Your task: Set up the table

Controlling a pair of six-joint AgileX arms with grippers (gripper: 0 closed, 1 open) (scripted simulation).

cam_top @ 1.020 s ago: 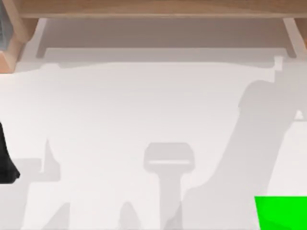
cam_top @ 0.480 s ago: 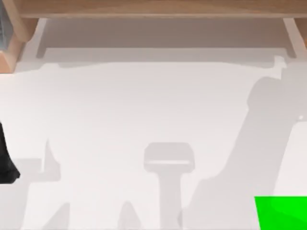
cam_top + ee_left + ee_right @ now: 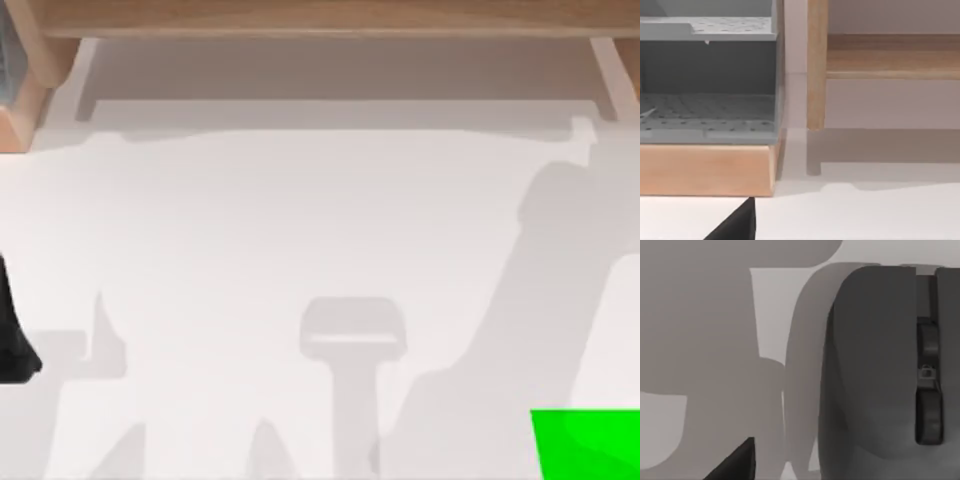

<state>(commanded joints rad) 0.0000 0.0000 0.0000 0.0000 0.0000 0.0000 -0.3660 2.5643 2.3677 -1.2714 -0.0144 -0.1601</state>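
white table (image 3: 300, 220), green patch (image 3: 585, 445)

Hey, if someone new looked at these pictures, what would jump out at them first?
First the bright green square patch at the near right corner of the white table, the one strong colour there. Next, the right wrist view's large dark grey computer mouse lying on the white surface. The left wrist view adds a grey perforated shelf unit on a wooden base.

On the table (image 3: 300, 220), the broad grey arm shadow (image 3: 545, 260) at the right of the top view has shifted: its rounded upper end has moved slightly rightward and up toward the tan rim. The small pale sliver seen at the right edge a second ago has slid out of frame.
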